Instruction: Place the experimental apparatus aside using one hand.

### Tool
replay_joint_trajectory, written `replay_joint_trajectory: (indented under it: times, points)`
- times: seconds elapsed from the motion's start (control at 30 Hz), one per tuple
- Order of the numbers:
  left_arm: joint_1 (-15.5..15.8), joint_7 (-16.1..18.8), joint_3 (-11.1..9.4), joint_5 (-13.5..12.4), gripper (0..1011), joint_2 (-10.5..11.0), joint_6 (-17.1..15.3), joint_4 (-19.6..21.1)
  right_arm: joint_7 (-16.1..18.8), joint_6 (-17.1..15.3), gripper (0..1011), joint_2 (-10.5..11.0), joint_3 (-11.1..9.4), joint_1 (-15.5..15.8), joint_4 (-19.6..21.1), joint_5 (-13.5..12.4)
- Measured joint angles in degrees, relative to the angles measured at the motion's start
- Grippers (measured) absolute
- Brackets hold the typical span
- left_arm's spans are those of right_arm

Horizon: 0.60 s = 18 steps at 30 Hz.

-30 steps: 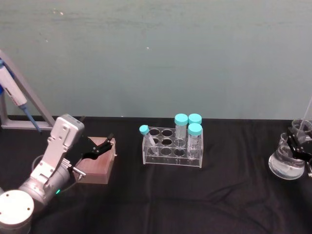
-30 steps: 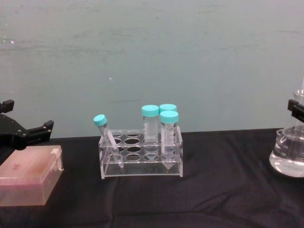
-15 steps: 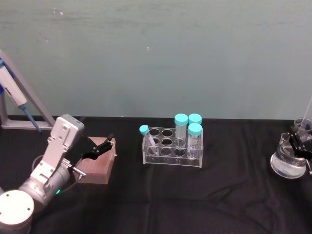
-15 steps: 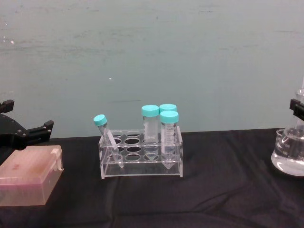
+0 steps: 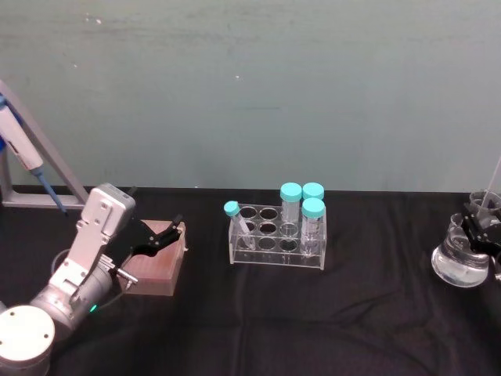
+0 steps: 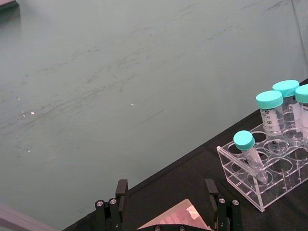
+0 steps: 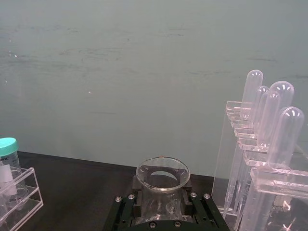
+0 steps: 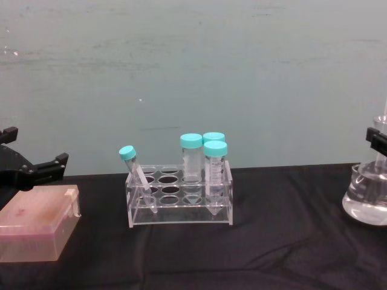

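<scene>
The conical flask (image 5: pixel 460 266) with clear liquid stands at the table's far right. My right gripper (image 5: pixel 479 229) is shut on its neck. In the right wrist view the flask's rim (image 7: pixel 162 169) sits between the black jaws of my right gripper (image 7: pixel 162 201). Close beside it is the tall acrylic stand of long tubes (image 7: pixel 260 159). From the chest the flask (image 8: pixel 366 202) shows at the right edge. My left gripper (image 5: pixel 167 232) hangs open over a pink box (image 5: pixel 156 266) at the left.
A clear rack (image 5: pixel 275 244) holding several teal-capped tubes stands mid-table, also in the chest view (image 8: pixel 180 205). A pipette on a grey stand (image 5: pixel 31 168) leans at the far left. Black cloth covers the table (image 5: pixel 313 329), with bare room between rack and flask.
The right gripper and the flask drifted slightly right and away, then came back a little nearer and lower. The left arm has not moved.
</scene>
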<state>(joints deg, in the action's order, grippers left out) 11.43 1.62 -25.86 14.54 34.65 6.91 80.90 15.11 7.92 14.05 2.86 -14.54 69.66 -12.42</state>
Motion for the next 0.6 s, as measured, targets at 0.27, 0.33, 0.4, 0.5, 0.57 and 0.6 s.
replay_joint_trajectory:
  times: [0.27, 0.33, 0.4, 0.5, 0.57, 0.6]
  points:
    - [0.0, 0.0, 0.0, 0.0, 1000, 0.0, 0.0, 0.0, 0.0, -0.3, 452, -0.2, 0.1, -0.2, -0.3, -0.1]
    - [0.0, 0.0, 0.0, 0.0, 1000, 0.0, 0.0, 0.0, 0.0, -0.4, 452, -0.2, 0.1, -0.3, -0.4, -0.2]
    - [0.0, 0.0, 0.0, 0.0, 1000, 0.0, 0.0, 0.0, 0.0, -0.6, 452, -0.2, 0.1, -0.3, -0.4, -0.3]
    - [0.0, 0.0, 0.0, 0.0, 1000, 0.0, 0.0, 0.0, 0.0, -0.8, 452, -0.2, 0.1, -0.4, -0.5, -0.4]
    - [0.0, 0.0, 0.0, 0.0, 1000, 0.0, 0.0, 0.0, 0.0, -1.1, 452, -0.2, 0.2, -0.4, -0.6, -0.5]
    - [0.0, 0.0, 0.0, 0.0, 1000, 0.0, 0.0, 0.0, 0.0, -1.4, 452, -0.2, 0.2, -0.5, -0.6, -0.5]
